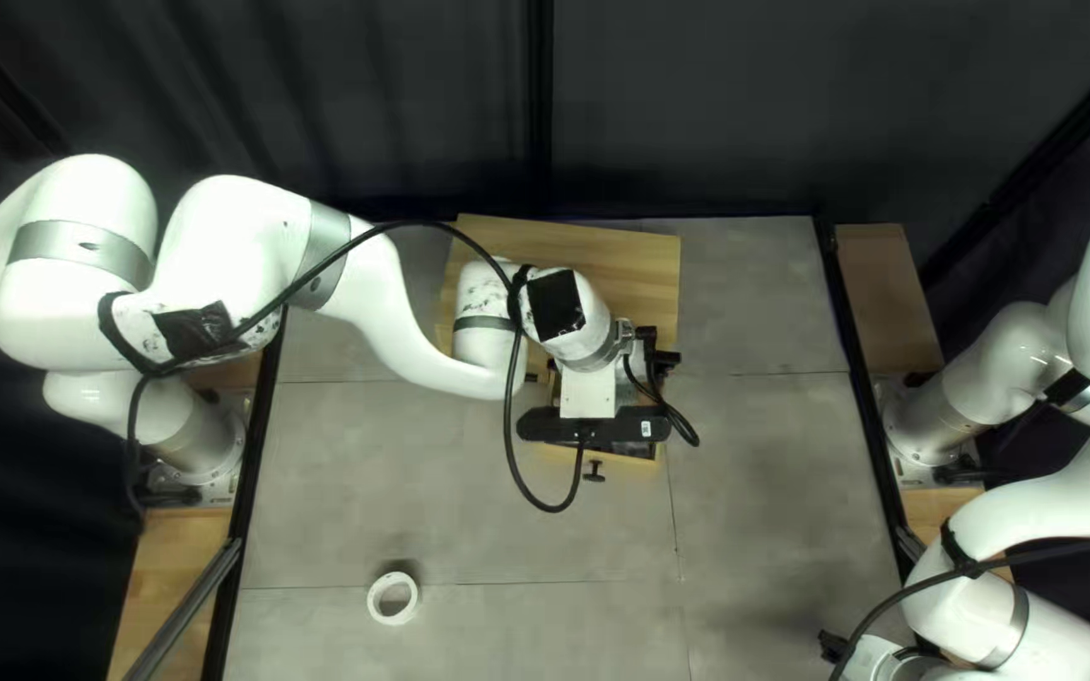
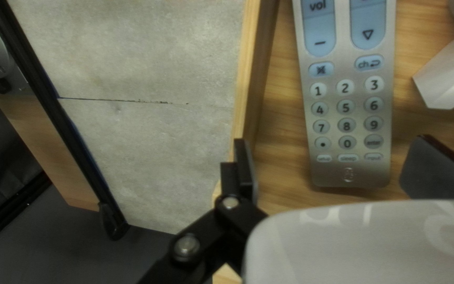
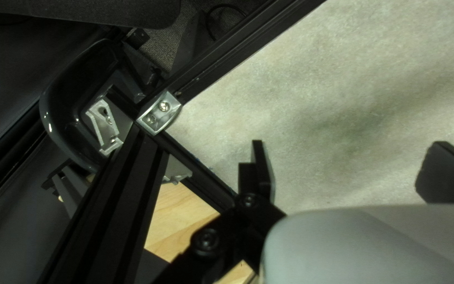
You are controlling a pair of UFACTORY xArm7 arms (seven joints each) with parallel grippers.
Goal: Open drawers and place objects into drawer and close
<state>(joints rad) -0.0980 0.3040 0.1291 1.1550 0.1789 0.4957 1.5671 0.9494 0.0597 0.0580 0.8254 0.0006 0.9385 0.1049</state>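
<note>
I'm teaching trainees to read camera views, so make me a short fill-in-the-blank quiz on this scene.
The surface under the silver remote is made of ____.
With the remote untouched, the left gripper has its jaws ____.
The white ring lies on a table whose colour is ____.
The right gripper has its jaws ____.

Missing words: wood; open; grey; open.

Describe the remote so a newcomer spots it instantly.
Toward the far side of the table sits a wooden cabinet. Its near-side drawer is open, and the remote lies in it beneath the left gripper. Flat, long and silver-grey, it has rows of pale buttons, unlike the plain white angular piece beside it.
</note>
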